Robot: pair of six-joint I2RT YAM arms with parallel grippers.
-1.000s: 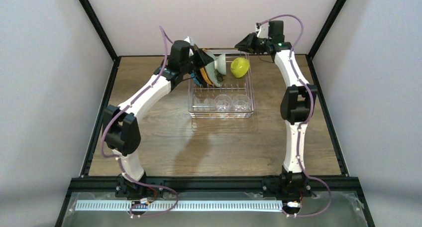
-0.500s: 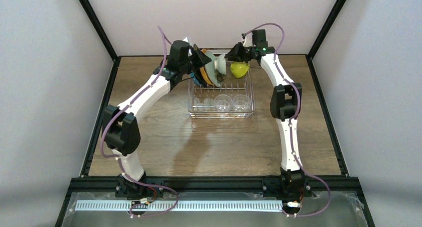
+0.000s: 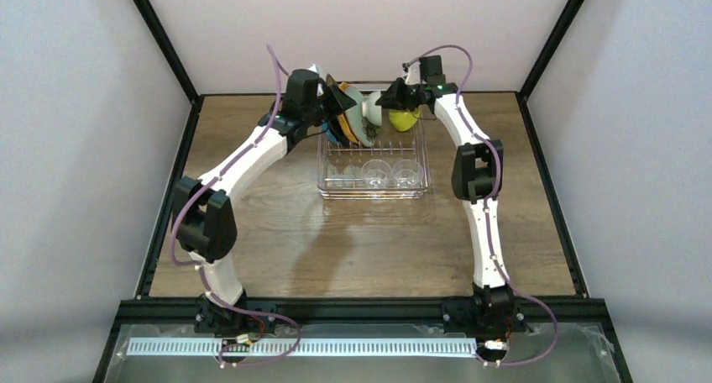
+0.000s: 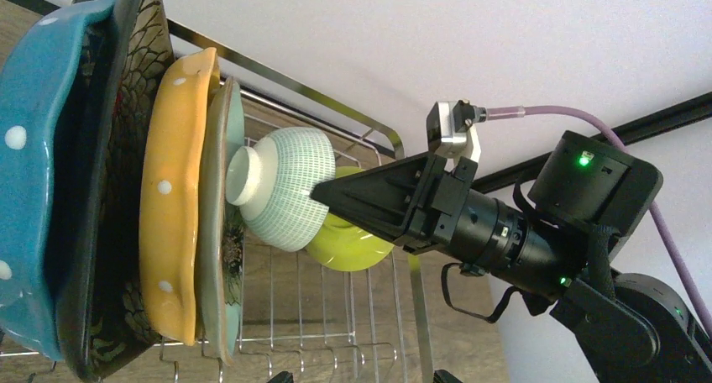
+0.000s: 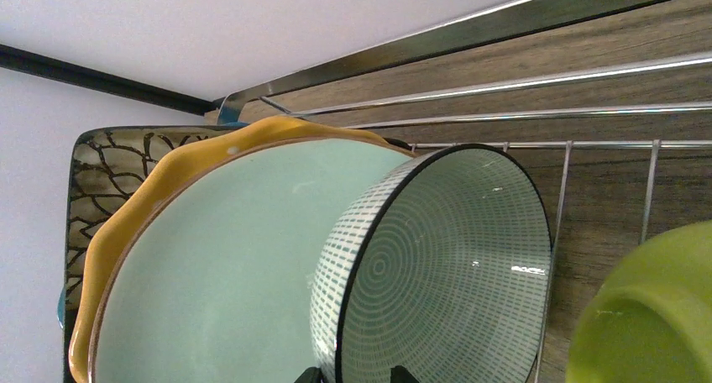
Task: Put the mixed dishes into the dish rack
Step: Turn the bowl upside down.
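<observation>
The dish rack [image 3: 374, 195] holds the blue plate [image 4: 34, 173], black floral plate [image 4: 117, 190], orange plate [image 4: 172, 198] and pale green plate [image 4: 220, 232] standing on edge at its back left. The mint bowl [image 4: 281, 186] leans on its side against the green plate, and the yellow-green bowl [image 3: 405, 118] lies just right of it. Three glass cups [image 3: 376, 175] stand along the rack's front. My right gripper [image 5: 354, 375] is open, its fingers straddling the mint bowl's [image 5: 445, 265] lower rim with a gap on the inner side. My left gripper [image 4: 363, 376] is open and empty beside the plates.
Rack wires [image 4: 369, 333] run under my left gripper. The wooden table [image 3: 353, 240] ends at a black frame [image 3: 172, 198] on each side, and white walls stand close behind the rack. My two grippers face each other across the rack's back end.
My right arm has swung left from the rack's back right corner to the mint bowl, its jaws narrowing around the rim. The left arm and the dishes have not moved.
</observation>
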